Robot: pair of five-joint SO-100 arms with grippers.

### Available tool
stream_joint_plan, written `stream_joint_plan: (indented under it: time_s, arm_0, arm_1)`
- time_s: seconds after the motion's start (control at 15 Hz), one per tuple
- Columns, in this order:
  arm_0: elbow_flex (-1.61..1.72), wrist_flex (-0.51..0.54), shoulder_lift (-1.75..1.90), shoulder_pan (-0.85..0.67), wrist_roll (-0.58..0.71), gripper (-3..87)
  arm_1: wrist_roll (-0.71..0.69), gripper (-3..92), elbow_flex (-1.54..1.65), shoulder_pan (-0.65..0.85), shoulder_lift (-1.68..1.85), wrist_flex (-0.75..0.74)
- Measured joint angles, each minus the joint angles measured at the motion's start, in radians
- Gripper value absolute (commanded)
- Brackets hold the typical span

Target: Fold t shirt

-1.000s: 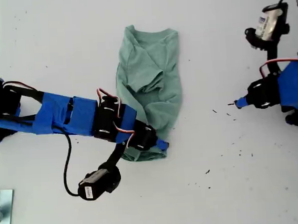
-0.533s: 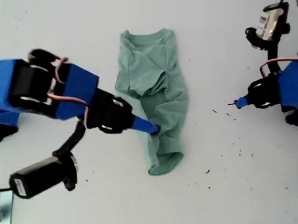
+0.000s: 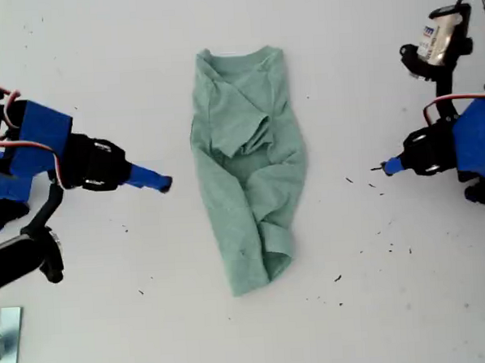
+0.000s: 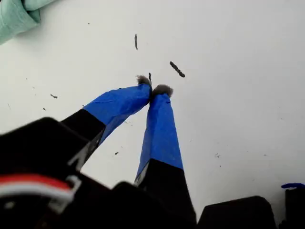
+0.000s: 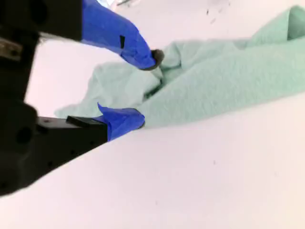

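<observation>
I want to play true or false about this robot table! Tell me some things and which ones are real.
1. The t shirt is green. True.
2. My first gripper is holding the t shirt. False: it is shut on nothing, over the bare table, away from the t shirt.
3. My second gripper is open. True: its two blue fingers stand apart, with the t shirt just ahead of them.
4. The t shirt is spread out flat with both sleeves showing. False: it lies bunched and wrinkled in a long narrow strip.
5. There are little dark specks on the white table. True.
</observation>
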Motion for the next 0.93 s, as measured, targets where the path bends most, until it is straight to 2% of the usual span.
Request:
stream_joint_plan:
  time_s: [0.07,0.2,0.4,0.47,0.53,0.6,0.67,0.8,0.93]
  arm_0:
    - [0.173,-0.023,0.140,-0.008,-0.038,3.4]
    - [0.446,-0.014,0.414,-0.046,-0.104,2.0]
    - [0.538,0.028,0.565,-0.040,-0.153,-0.2]
    - [0.462,0.054,0.477,-0.038,-0.156,5.9]
    - [0.311,0.091,0.324,-0.017,-0.155,23.0]
    - [0.107,0.147,0.133,0.023,-0.137,26.1]
    - [-0.126,0.195,-0.075,0.074,-0.106,27.8]
    - [-0.560,0.225,-0.449,0.167,-0.069,29.7]
    - [-0.851,0.233,-0.742,0.233,-0.057,30.9]
  arm_1:
    - [0.002,2.5,0.002,0.000,0.000,0.000]
    - [0.006,2.5,0.018,0.000,0.002,0.000]
    - [0.028,2.6,0.021,0.000,-0.011,-0.002]
    - [0.031,19.4,-0.021,-0.002,-0.066,-0.005]
    - [0.031,25.8,-0.146,-0.017,-0.204,0.002]
    - [0.025,30.4,-0.339,-0.040,-0.400,0.031]
    - [0.009,31.6,-0.578,-0.075,-0.624,0.081]
    - [-0.003,31.4,-1.055,-0.149,-1.035,0.166]
    - [0.032,31.0,-1.339,-0.215,-1.272,0.189]
